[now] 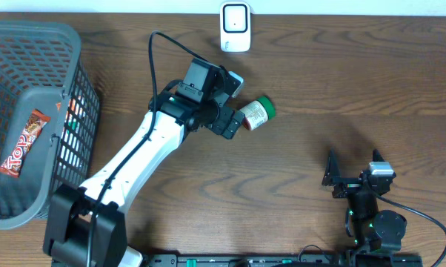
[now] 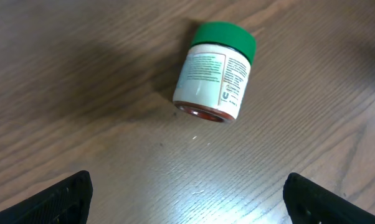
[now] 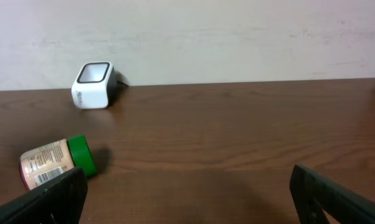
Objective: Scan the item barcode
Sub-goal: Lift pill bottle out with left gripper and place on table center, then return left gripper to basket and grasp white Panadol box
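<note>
The item, a small jar (image 1: 256, 113) with a green lid and a pale label, lies on its side on the wooden table, apart from any finger. In the left wrist view the jar (image 2: 215, 71) lies ahead of my left gripper (image 2: 187, 194), whose jaws stand wide open with only bare table between them. Overhead, the left gripper (image 1: 236, 105) sits just left of the jar. The white scanner (image 1: 235, 26) stands at the table's back edge. My right gripper (image 1: 354, 170) is open near the front right. It faces the jar (image 3: 50, 163), on whose label a barcode shows, and the scanner (image 3: 93, 85).
A dark mesh basket (image 1: 90, 104) stands at the left edge with a red snack bar (image 1: 23, 141) inside. A black cable (image 1: 160, 44) loops over the left arm. A pale wall (image 3: 237, 37) rises behind the table.
</note>
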Controlling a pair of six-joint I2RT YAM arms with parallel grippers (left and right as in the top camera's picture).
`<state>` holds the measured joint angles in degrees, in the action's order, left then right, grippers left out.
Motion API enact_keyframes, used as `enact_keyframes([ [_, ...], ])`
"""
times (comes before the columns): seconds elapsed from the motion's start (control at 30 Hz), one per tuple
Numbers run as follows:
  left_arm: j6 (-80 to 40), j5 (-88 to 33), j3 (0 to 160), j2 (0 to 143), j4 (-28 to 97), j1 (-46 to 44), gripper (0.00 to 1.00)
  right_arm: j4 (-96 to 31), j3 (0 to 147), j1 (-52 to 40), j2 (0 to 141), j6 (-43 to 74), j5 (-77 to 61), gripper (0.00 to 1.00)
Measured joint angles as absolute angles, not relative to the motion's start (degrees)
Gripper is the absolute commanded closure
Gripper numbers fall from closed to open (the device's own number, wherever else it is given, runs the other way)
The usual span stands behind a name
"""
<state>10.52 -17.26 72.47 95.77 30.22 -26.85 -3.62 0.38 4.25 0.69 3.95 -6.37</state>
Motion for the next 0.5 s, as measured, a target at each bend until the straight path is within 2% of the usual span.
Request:
enact_keyframes([
  [0.37,10.3,-17.7,72.5,102.5,31.4,-26.9,0.04,-3.6,0.4,4.3,0.7,4.0,-6.4,0.01],
  [0.5,10.3,-17.5,75.4,100.4,38.4,-26.7,0.04,-3.6,0.4,4.3,0.7,3.9,-6.4,0.01],
])
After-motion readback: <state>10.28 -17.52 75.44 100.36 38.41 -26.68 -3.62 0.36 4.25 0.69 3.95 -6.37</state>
